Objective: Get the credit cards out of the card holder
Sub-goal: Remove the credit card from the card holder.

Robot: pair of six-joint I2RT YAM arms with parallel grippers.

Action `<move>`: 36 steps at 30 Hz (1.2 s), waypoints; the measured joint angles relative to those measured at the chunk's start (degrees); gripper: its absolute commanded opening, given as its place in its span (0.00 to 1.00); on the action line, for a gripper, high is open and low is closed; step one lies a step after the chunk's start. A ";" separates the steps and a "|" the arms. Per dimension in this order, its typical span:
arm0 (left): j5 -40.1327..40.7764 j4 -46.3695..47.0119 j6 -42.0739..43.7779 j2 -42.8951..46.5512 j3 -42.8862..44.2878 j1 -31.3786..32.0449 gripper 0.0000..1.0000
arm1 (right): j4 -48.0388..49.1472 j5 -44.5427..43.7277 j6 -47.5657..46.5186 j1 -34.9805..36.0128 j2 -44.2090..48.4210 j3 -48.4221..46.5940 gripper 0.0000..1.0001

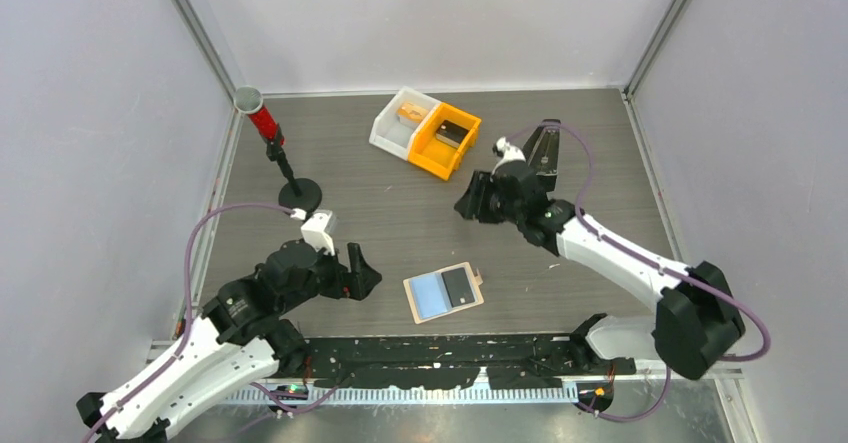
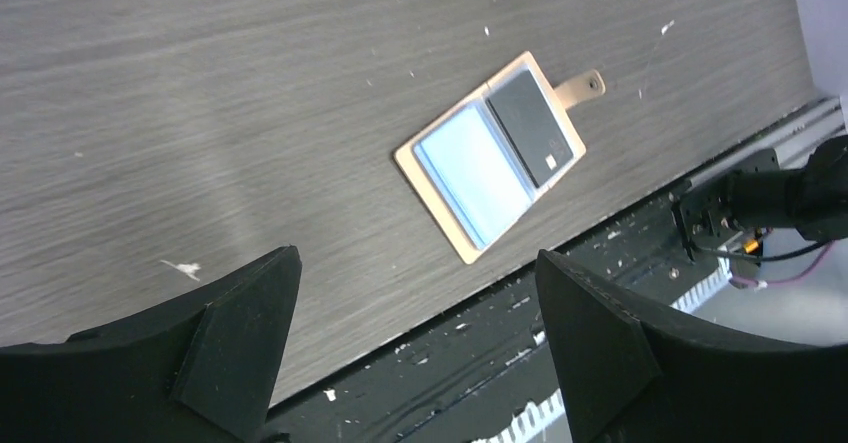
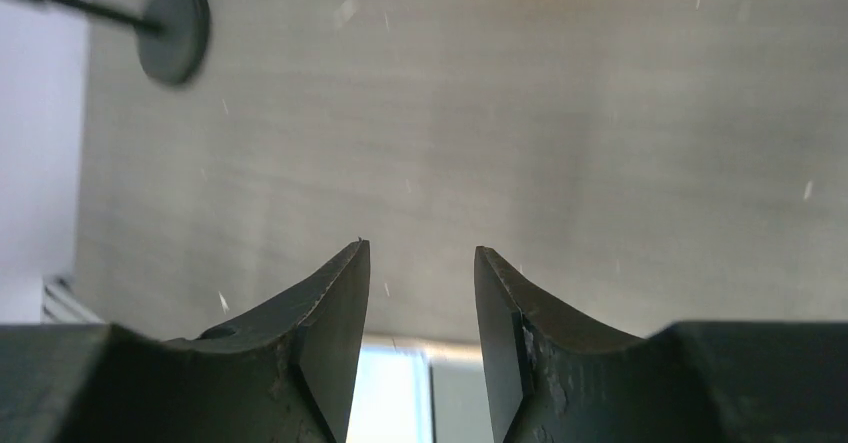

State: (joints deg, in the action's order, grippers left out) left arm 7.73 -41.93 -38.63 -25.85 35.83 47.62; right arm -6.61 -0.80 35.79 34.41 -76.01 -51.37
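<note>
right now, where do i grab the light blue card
Probably pinch the light blue card at its end away from the tab, left gripper coming in low from that side: it lies flat in the card holder, leaving only edges.

Pale grey walls with metal corner posts enclose a dark wood-grain tabletop, evenly lit.

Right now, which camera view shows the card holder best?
The left wrist view: the card holder lies whole and large there, with its tab and the light blue card clear. The top external view shows it whole but small. The right wrist view shows only a strip at the bottom edge.
</note>
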 measured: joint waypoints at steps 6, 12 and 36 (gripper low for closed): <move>-6.38 5.84 -4.11 -4.92 -3.28 0.00 0.86 | -3.52 4.17 0.57 6.43 10.84 13.16 0.50; -10.47 14.82 -8.22 -7.58 -6.86 0.00 0.82 | -3.85 7.04 0.79 12.63 11.72 17.53 0.49; -21.27 41.51 -12.33 -32.50 -12.44 0.00 0.69 | -4.61 5.77 3.58 15.37 8.09 21.14 0.47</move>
State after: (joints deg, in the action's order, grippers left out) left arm -13.54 -0.43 -50.96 -58.35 23.40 47.62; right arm -11.22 4.97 39.38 49.78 -67.92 -30.24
